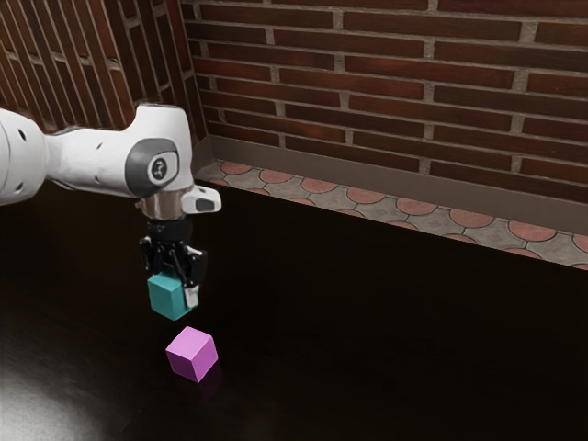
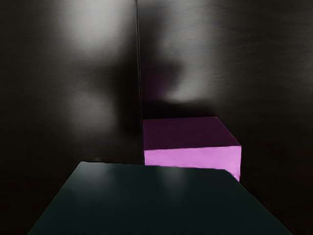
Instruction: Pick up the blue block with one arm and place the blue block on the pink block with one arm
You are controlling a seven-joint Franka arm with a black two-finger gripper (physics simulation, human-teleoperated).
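A teal-blue block (image 1: 169, 296) hangs in the air above the dark table, with my black gripper (image 1: 174, 283) shut on it from two sides. The pink block (image 1: 191, 354) rests on the table just below it and slightly toward the exterior view's right. Between the two blocks there is a small gap. In the wrist view the held blue block (image 2: 156, 200) is a large dark teal surface right under my hand, and the pink block (image 2: 190, 147) lies just beyond its far edge on the table.
The dark glossy table (image 1: 386, 312) stretches wide toward the exterior view's right. A brick wall (image 1: 413, 83) and a tiled floor strip (image 1: 441, 216) lie behind the table.
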